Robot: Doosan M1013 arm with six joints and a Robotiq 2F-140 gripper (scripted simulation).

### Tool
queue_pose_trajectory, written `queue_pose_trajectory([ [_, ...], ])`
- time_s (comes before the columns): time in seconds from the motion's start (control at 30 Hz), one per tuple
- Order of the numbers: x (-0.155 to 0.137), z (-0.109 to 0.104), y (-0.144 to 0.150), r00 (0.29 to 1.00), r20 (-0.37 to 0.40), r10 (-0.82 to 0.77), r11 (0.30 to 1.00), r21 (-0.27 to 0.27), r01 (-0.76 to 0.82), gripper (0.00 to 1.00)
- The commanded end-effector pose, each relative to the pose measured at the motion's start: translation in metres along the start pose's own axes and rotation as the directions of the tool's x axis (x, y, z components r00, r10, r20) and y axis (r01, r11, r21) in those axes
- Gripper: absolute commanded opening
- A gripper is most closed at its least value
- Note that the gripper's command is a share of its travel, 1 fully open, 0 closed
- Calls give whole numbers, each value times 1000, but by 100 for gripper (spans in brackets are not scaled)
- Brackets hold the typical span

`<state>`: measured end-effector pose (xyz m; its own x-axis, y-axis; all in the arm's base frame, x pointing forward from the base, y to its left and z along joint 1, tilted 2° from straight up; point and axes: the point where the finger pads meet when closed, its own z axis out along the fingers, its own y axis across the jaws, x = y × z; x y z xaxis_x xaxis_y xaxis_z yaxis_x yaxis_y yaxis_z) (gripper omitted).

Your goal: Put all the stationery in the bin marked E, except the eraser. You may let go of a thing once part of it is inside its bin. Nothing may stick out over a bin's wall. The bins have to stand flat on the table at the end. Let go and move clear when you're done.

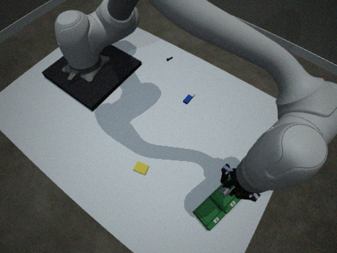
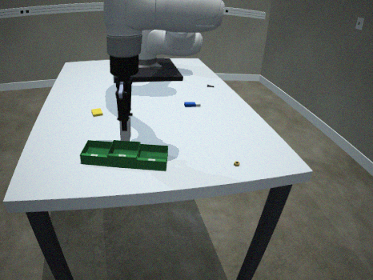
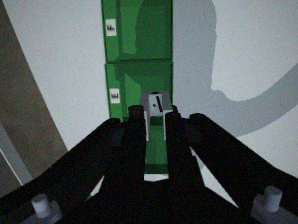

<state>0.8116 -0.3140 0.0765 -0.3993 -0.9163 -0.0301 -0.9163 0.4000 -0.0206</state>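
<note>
A small grey metal pencil sharpener (image 3: pixel 155 103) with a dark slanting blade sits between my fingertips. My gripper (image 1: pixel 226 191) (image 2: pixel 125 135) (image 3: pixel 155 102) is shut on it and points down above the bins. In the wrist view the fingertips are over the bin marked E (image 1: pixel 227 209) (image 2: pixel 130 159) (image 3: pixel 115 75), towards the side away from F. This bin is the middle of three joined green bins. A flat yellow pad (image 1: pixel 141 168) (image 2: pixel 97 112) lies on the table. No clear eraser shows.
Bin F (image 1: pixel 210 223) (image 2: pixel 102 159) (image 3: pixel 111 46) adjoins E. The third bin (image 2: pixel 158 165) has an unreadable label. A blue USB stick (image 1: pixel 187 99) (image 2: pixel 190 104), a small black screw (image 1: pixel 169 58) (image 2: pixel 210 86) and a brass nut (image 2: pixel 237 163) lie on the table.
</note>
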Motion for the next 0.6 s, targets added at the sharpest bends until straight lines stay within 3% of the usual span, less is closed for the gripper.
queue_pose_trajectory([
  [0.0, 3, 0, -16, 999, -8, 44, 999, -5, -44, 15],
  [0.57, 2, 4, -14, 999, -8, 44, 999, -5, -44, 15],
])
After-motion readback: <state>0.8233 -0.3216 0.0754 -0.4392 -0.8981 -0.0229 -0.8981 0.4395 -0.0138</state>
